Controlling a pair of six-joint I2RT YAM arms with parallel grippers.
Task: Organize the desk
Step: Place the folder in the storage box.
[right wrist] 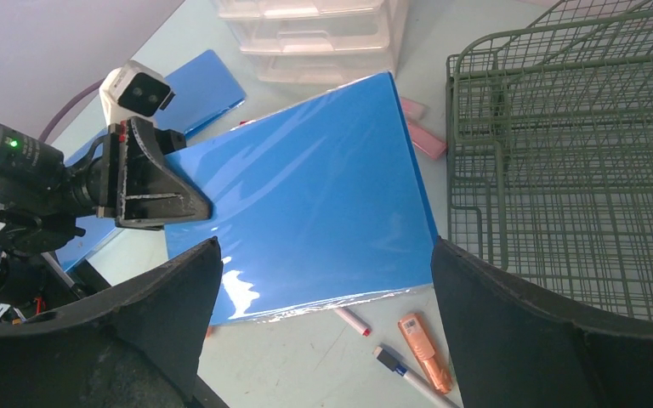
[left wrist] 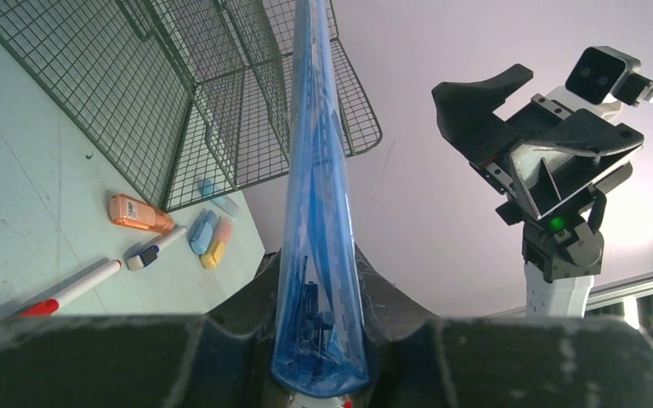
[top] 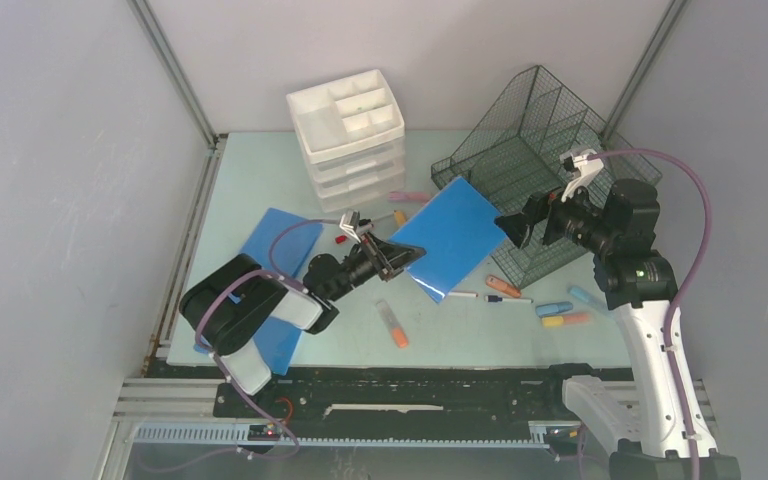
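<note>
Left of centre on the counter [top: 260, 170], the left end effector [top: 400, 255] is clenched on one edge of a blue folder [top: 450, 235]. The left wrist view shows that folder edge-on between both fingers. The folder is held tilted, its far corner near the wire tray [top: 535, 150]; contact with the tray cannot be determined. The right end effector [top: 515, 228] is released, jaws wide apart, in front of the tray and facing the folder without touching it. The counter itself, pale mint green, spans the space between the grey walls, with a black rail along its near edge. A second folder [top: 280, 240] lies flat at the left, partly under the left arm. A white drawer unit [top: 348, 135] stands at the back, a pink item [top: 408, 197] just beside it. Loose on the counter: an orange highlighter [top: 394, 325] near the front, an orange marker [top: 503, 286], white pens [top: 465, 296], and blue [top: 554, 308] and yellow [top: 567, 320] highlighters close together by the right arm.
</note>
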